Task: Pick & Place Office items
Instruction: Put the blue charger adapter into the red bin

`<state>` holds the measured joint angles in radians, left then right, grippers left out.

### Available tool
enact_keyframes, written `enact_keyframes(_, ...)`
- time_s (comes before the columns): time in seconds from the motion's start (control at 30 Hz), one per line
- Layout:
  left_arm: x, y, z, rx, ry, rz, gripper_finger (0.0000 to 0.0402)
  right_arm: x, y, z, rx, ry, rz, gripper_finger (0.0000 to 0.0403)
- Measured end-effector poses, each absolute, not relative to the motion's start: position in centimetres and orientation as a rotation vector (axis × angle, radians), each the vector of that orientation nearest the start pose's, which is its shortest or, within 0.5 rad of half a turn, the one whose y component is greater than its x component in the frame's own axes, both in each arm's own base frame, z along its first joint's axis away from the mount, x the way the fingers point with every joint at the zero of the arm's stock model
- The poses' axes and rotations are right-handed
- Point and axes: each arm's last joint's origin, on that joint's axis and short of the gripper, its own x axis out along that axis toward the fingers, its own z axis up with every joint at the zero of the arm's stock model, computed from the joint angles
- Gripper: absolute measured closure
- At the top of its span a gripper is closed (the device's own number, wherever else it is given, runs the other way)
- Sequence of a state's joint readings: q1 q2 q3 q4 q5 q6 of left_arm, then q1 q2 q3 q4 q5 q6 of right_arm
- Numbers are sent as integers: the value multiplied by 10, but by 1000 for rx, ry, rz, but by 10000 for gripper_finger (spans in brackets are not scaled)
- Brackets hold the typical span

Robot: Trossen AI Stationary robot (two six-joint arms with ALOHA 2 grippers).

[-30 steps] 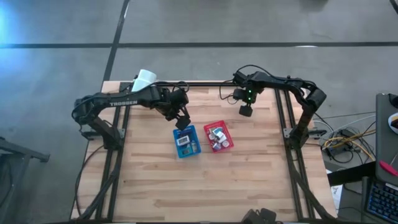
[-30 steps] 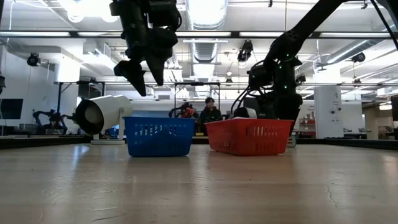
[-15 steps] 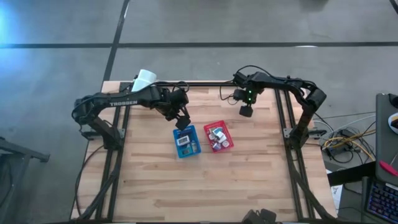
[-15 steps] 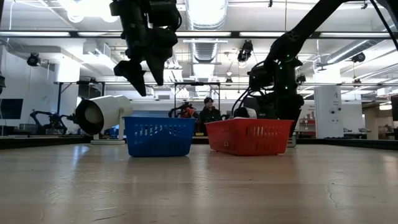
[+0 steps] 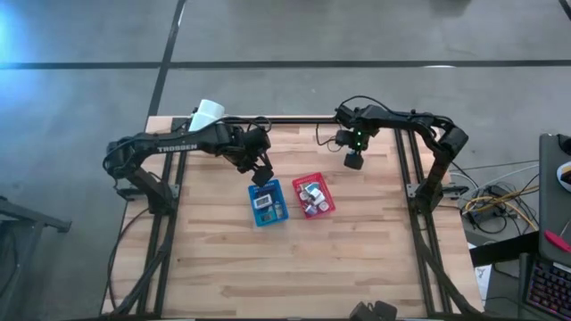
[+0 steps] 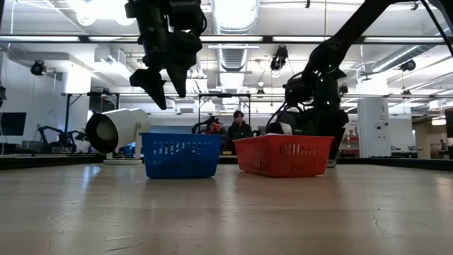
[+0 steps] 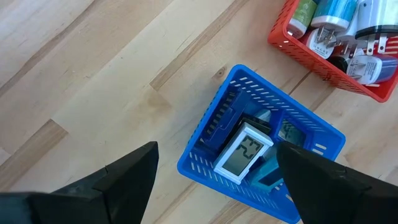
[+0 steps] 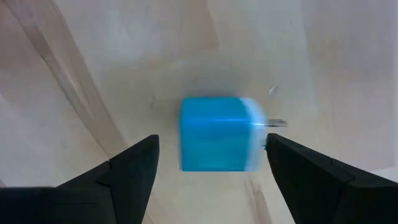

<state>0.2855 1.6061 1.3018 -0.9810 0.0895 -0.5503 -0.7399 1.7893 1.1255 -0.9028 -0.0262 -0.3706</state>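
Observation:
A blue charger cube [image 8: 214, 134] with a white end and metal prongs lies on the bare wood near the table's far right. My right gripper [image 8: 211, 146] points down over it, open, one finger on either side of the cube. In the high view this gripper [image 5: 353, 160] hides the cube. My left gripper [image 7: 216, 149] hangs open and empty above the blue basket [image 7: 205, 168], which holds a white display device [image 7: 244, 152] and other flat items. The red basket [image 5: 313, 195] beside it holds several chargers.
The blue basket [image 5: 267, 203] and red basket stand side by side at mid-table. A big white lamp-like device stands at the far left corner. Bare wood stretches along the near half. A person [image 6: 238, 126] sits in the room behind.

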Motion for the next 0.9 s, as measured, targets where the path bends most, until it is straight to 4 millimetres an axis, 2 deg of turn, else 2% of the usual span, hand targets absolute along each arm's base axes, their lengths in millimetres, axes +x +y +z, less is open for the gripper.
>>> enact_keyframes(0.33, 297, 84, 258, -711, 1198, 517, 69, 224, -203, 154, 315, 1554, -265, 119)
enact_keyframes(0.67, 296, 84, 259, -712, 1198, 516, 69, 230, -209, 161, 293, 1511, -287, 133)
enact_keyframes(0.9, 296, 84, 259, -713, 1199, 515, 69, 231, -210, 163, 288, 1503, -290, 129)
